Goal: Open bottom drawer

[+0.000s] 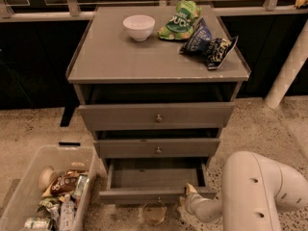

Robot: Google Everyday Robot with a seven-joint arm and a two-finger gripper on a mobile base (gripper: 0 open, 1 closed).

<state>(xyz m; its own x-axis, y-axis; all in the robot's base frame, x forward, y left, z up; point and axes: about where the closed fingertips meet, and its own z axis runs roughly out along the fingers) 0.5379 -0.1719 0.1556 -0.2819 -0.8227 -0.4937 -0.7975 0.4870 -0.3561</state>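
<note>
We see the gripper (189,192) at the open bottom drawer's (139,194) right front corner, and we cannot tell its grip.

The bottom drawer (144,195), grey with a small round knob at centre, stands pulled out, its plain grey inside showing. The gripper (188,192) is at its front's right end.

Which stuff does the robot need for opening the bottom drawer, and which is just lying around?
For the job: bottom drawer, pulled out; gripper at its right front corner.
Just lying about: white bowl, green bag, blue bag, bin of snacks.
</note>
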